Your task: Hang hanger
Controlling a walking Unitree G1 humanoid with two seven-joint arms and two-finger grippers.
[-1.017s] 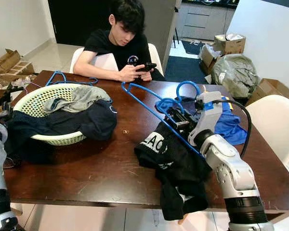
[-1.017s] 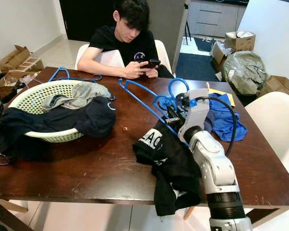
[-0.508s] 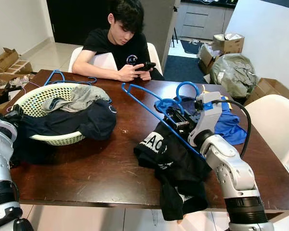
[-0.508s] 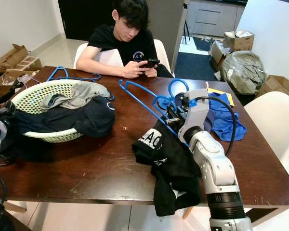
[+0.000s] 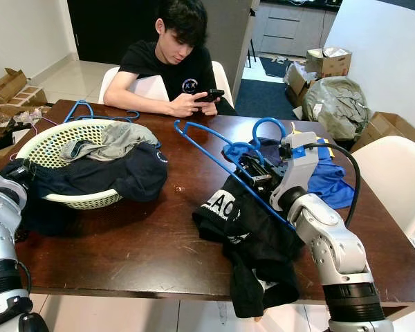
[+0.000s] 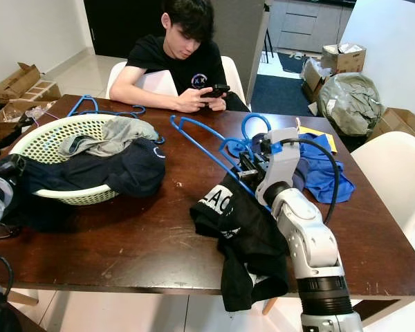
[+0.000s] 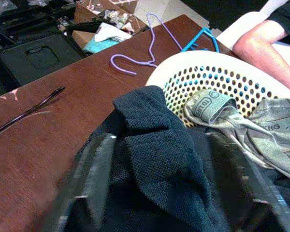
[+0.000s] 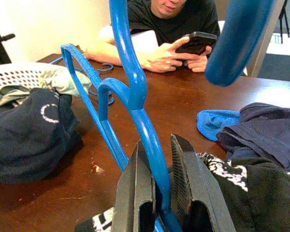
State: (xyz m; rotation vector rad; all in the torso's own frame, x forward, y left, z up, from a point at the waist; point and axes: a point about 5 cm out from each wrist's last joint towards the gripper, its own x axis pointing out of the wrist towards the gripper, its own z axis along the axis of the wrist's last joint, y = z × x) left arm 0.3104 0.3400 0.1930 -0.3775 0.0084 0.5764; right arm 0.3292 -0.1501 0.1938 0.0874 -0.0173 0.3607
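A blue hanger [image 5: 214, 160] slants up over the middle of the brown table [image 5: 145, 242]. A black printed t-shirt [image 5: 252, 242] lies on the table beneath its lower end and spills over the table's front edge. My right gripper [image 8: 157, 145] is shut on the blue hanger's bar just above the shirt. My left gripper [image 7: 162, 140] is open at the table's left end. Its blurred fingers [image 7: 94, 179] straddle a dark navy garment [image 7: 154, 159] that hangs over the rim of a white laundry basket [image 5: 41, 149].
A grey garment [image 5: 114, 138] lies in the basket. More hangers, one blue [image 5: 79, 111] and one purple [image 7: 135, 60], lie behind it. A person [image 5: 169, 62] sits at the far side holding a phone. Blue cloth [image 5: 332, 180] lies at the right, with a white chair [image 5: 394, 173] beyond.
My left arm has swung in from the table's left edge toward the basket and the dark garment. The right arm and the hanger have stayed put.
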